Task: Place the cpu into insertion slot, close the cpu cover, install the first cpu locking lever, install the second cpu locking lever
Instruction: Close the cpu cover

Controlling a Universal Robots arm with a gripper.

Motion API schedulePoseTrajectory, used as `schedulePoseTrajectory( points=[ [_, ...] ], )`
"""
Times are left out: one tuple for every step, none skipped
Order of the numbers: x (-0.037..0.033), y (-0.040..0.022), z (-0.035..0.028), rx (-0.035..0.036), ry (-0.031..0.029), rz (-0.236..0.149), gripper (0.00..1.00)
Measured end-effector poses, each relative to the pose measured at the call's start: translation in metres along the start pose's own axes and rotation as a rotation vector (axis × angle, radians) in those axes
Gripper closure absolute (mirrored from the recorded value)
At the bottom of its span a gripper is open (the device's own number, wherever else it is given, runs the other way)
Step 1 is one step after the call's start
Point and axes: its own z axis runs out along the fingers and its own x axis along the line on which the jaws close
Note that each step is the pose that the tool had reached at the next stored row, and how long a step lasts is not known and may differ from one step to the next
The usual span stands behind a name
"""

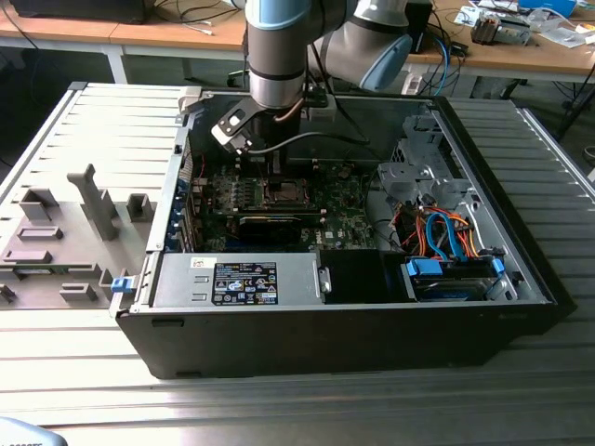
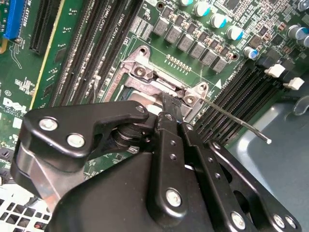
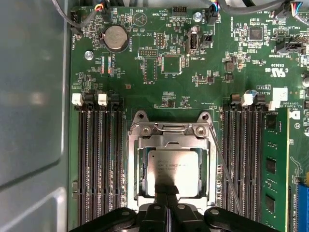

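Sitting flat in its socket (image 3: 132, 164) on the green circuit board (image 3: 159, 92), the chip (image 3: 174, 171) is framed by the seemingly lowered metal cover (image 3: 171, 142), where the gripper (image 3: 167, 189), pinched shut and empty, meets one edge, while the wire lever (image 3: 227, 174) beside it looks unlatched, likely needing a downward, hooking push.

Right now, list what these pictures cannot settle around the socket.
Silver-grey square cpu, first wrist view: its near edge lies under the shut black tool, so full seating is unclear.
Metal-rimmed square insertion slot, second wrist view: mostly behind the tool's black links.
Thin wire locking lever, first wrist view: its lower end runs behind the tool.
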Motion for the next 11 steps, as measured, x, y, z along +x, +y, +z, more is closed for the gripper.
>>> schedulePoseTrajectory(
  points=[
    [0.0, 0.0007, 0.0001, 0.0, 0.0002, 0.0, 0.89],
    [0.0, 0.0017, 0.0002, -0.0002, 0.0002, 0.0, 0.89],
    [0.0, 0.0031, 0.0002, -0.0002, 0.0003, 0.0, 0.89],
    [-0.0001, 0.0046, 0.0002, -0.0003, 0.0003, 0.0, 0.89],
    [-0.0001, 0.0066, 0.0002, -0.0001, 0.0002, 0.0, 0.89],
    [-0.0002, 0.0093, 0.0003, 0.0002, 0.0003, 0.0, 0.89],
    [-0.0002, 0.0108, 0.0002, 0.0004, 0.0004, 0.0, 0.89],
    [-0.0003, 0.0126, -0.0002, 0.0008, 0.0003, 0.0, 0.89],
    [-0.0003, 0.0139, -0.0007, 0.0015, 0.0004, 0.0, 0.89],
    [-0.0003, 0.0151, -0.0015, 0.0022, 0.0005, 0.0, 0.89],
    [-0.0003, 0.0157, -0.0021, 0.0028, 0.0004, 0.0, 0.89]
  ],
)
